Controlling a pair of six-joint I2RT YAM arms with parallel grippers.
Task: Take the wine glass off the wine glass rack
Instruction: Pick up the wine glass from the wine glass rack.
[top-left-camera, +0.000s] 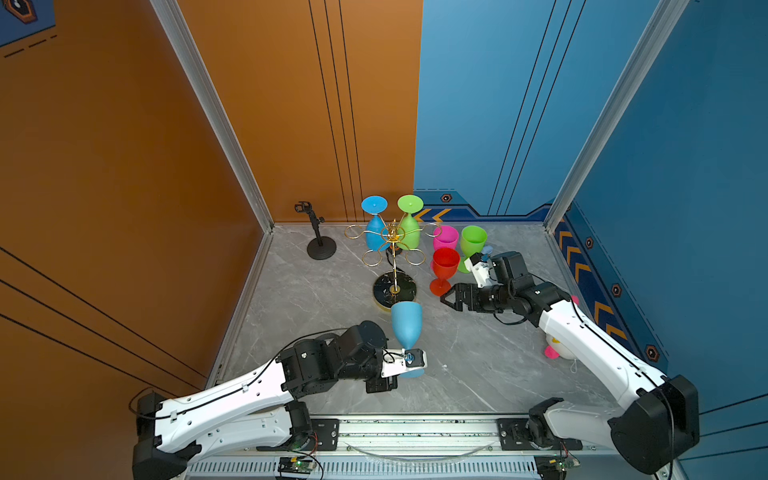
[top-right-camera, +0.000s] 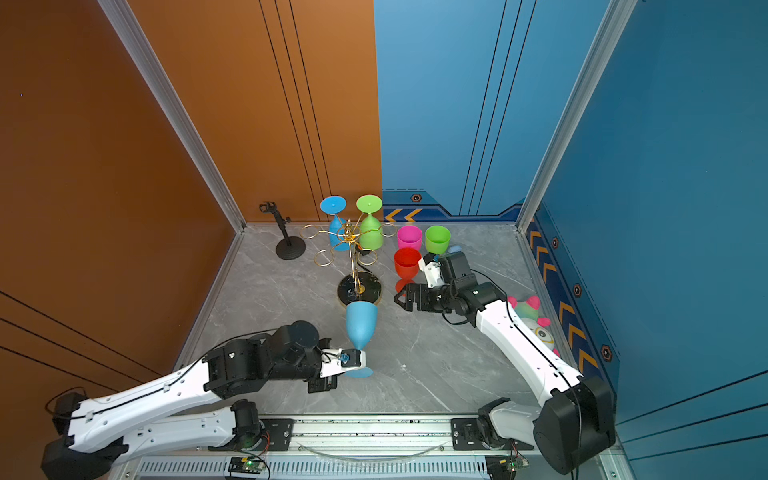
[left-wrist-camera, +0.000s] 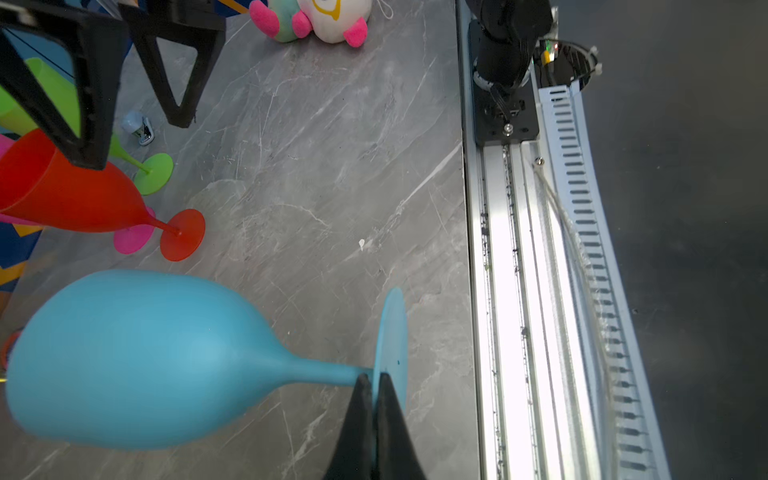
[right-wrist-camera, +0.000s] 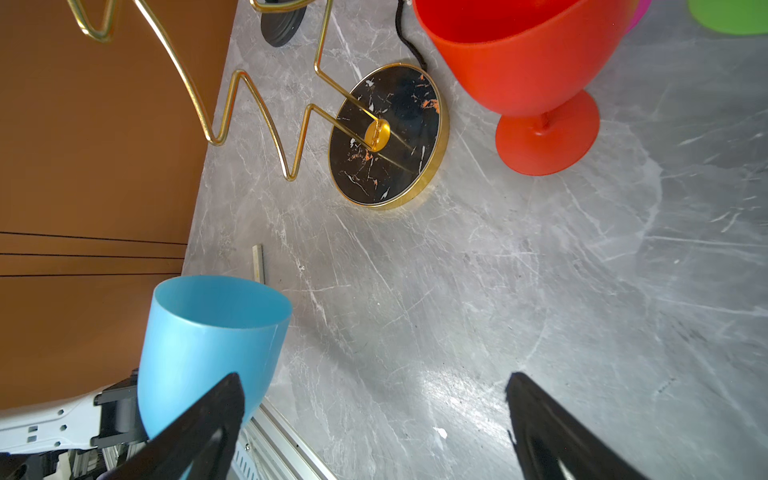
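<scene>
The jaws of the left arm (top-left-camera: 232, 397) were clenched on the thin round foot of the pale blue plastic wine glass (top-left-camera: 406, 326), as the left wrist view showed plainly. That glass was already clear of the gold wire wine glass rack (top-left-camera: 394, 237) with the black marbled base; it hung in front of that base, apart from it, over the grey marbled bench (top-left-camera: 478, 365). Its long axis ran from foot to rim with the bowl uppermost, seeming to lean a little toward the rack. The foot was clear of the bench. The jaws of the right arm (top-left-camera: 582, 332) stood spread wide and empty, off to the glass's right side, near the foot of the upright red plastic goblet (top-left-camera: 445, 266). The left arm was therefore the nearer one, and any setting-down would likely depend on bringing the foot flat to the bare bench beneath it.
</scene>
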